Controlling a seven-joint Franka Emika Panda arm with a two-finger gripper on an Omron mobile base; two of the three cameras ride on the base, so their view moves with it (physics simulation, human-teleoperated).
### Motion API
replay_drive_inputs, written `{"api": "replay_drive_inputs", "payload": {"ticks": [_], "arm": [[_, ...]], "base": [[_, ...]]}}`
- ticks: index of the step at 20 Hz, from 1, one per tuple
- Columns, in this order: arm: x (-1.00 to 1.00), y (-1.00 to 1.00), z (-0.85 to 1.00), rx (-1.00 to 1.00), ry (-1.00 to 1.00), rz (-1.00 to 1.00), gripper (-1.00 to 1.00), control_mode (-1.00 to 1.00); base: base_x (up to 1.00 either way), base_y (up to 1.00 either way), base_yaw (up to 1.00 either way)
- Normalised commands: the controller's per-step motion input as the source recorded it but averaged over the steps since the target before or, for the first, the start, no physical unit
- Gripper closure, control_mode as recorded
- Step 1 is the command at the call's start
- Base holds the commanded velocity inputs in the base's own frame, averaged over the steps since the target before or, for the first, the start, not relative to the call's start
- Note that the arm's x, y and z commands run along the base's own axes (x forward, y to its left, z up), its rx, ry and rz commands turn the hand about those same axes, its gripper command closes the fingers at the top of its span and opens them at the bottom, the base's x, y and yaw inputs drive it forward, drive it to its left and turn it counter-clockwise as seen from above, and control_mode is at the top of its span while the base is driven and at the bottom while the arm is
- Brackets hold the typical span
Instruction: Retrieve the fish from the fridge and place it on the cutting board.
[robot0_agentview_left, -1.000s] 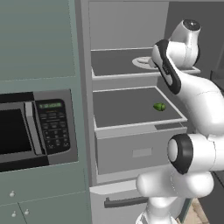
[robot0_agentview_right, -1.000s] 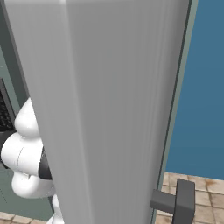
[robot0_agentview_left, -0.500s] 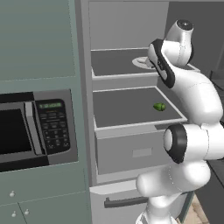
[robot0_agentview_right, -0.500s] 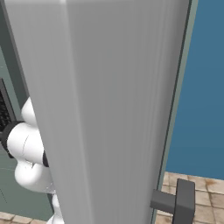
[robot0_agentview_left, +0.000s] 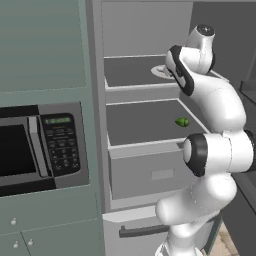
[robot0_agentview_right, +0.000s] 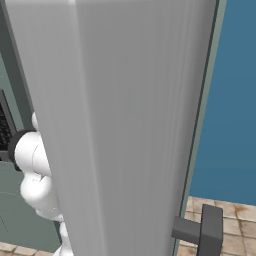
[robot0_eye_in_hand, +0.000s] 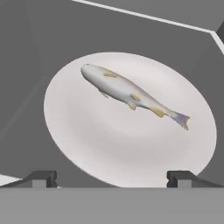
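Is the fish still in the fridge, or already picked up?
Still in: the fish lies flat on a white plate on a fridge shelf, with the open end effector above it.

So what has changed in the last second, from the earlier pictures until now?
The arm has swung a little leftward in the left base view, its upper part now leaning further over the upper fridge shelf with the white plate. Nothing was taken or released: the fingers stay open, and the fish lies untouched on the plate. The small green item, drawer and microwave are unchanged.
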Motion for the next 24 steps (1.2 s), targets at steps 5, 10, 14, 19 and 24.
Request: {"api": "replay_drive_inputs", "payload": {"ticks": [5, 10, 14, 19, 24], "arm": [[0.26, 0.00, 0.00, 0.00, -0.01, 0.00, -1.00, -1.00], [0.21, 0.00, 0.00, 0.00, 0.00, 0.02, -1.00, -1.00], [0.13, -0.08, 0.00, 0.00, 0.00, 0.12, -1.00, -1.00], [0.16, -0.15, 0.00, 0.00, 0.00, 0.12, -1.00, -1.00], [0.33, -0.12, -0.09, 0.00, 0.00, 0.10, -1.00, -1.00]], "base": [[0.00, 0.00, 0.00], [0.00, 0.00, 0.00], [0.00, 0.00, 0.00], [0.00, 0.00, 0.00], [0.00, 0.00, 0.00]]}}
